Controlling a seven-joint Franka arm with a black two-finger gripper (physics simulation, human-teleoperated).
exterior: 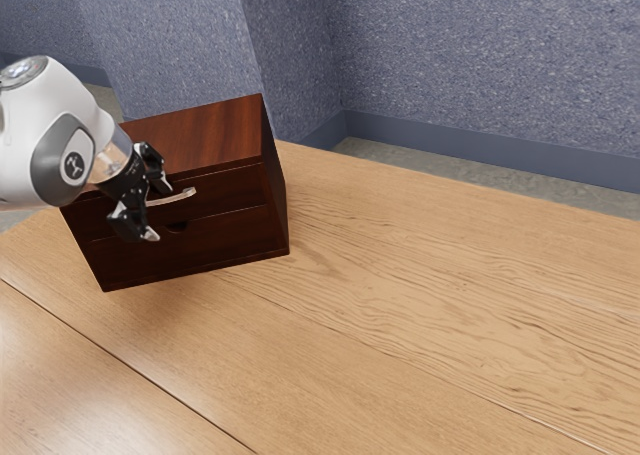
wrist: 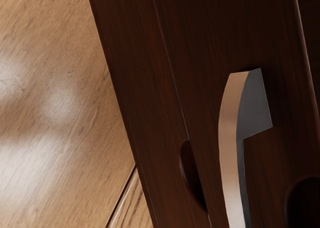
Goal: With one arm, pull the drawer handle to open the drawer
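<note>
Where the worktop (exterior: 420,305) nears the wall (exterior: 480,45), the dark drawer box (exterior: 210,135) stands at the exterior view's left, the gripper (exterior: 155,207) spread either side of its silver handle (exterior: 182,191). From the wrist, that curved handle stands proud of the drawer front (wrist: 200,62), worktop just beside.
</note>
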